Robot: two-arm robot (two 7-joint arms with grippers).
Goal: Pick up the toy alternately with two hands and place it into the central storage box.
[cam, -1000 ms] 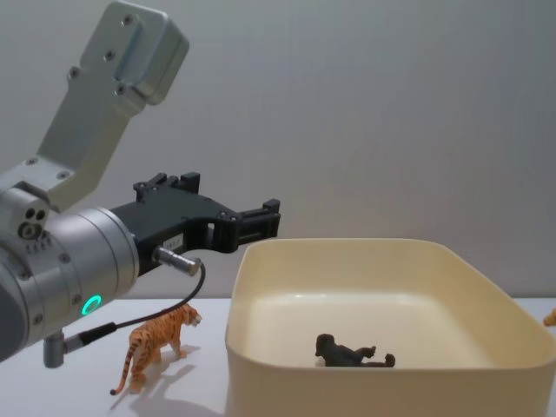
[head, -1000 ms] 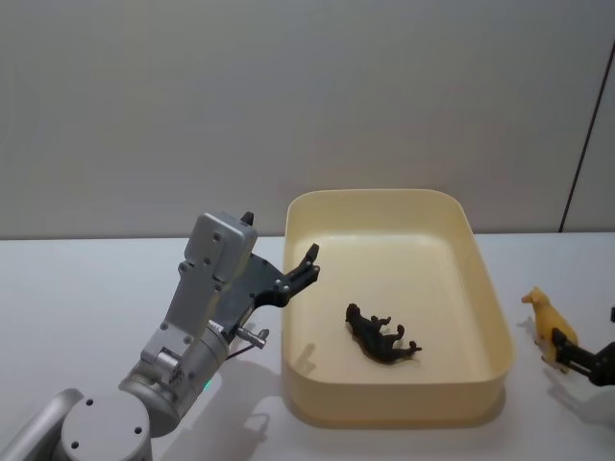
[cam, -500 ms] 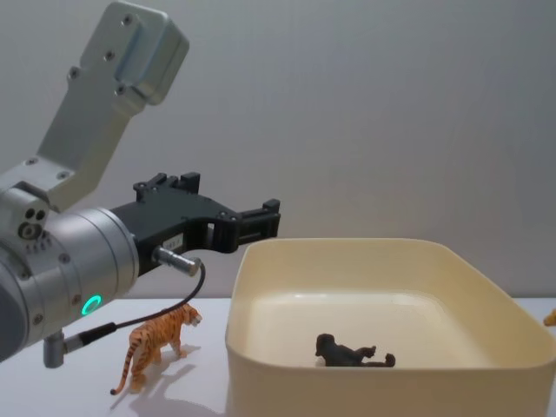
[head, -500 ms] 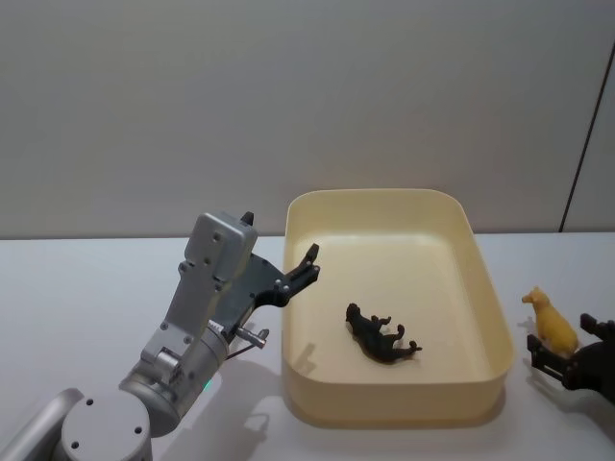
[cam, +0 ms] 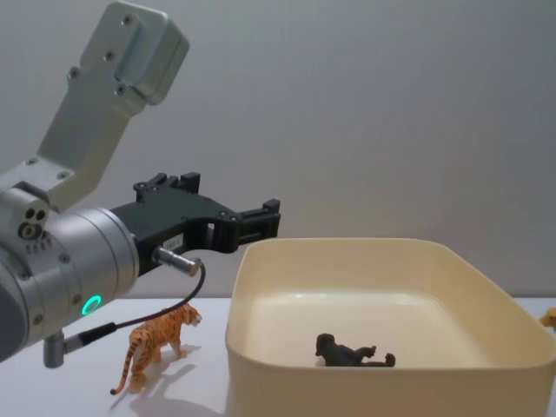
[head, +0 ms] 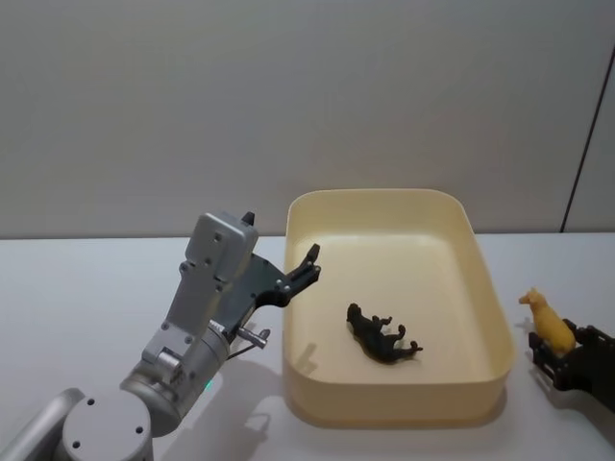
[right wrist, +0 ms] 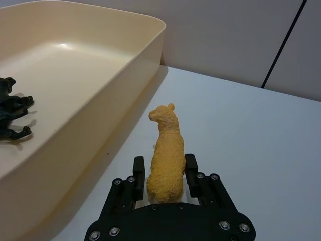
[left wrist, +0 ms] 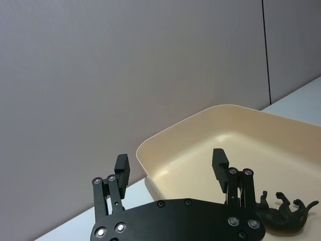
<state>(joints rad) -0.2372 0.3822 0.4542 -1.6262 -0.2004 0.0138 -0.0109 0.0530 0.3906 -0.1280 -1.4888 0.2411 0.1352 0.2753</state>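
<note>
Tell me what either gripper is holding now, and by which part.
Right gripper grips the yellow toy animal by its rear flanks, not yet lifted; left gripper is open and empty.

At four o'clock in the head view the right gripper (head: 557,348) runs off the frame edge. Its fingers (head: 538,355), pressed against the yellow toy animal (head: 546,323), cover the toy's legs. In the chest view that toy is a sliver at three o'clock, too cut off to read. There the storage box (cam: 382,387) hides the underside of the dark toy animal (cam: 349,352) behind its near wall. In the left wrist view the left gripper (left wrist: 170,160) covers one end of it.
</note>
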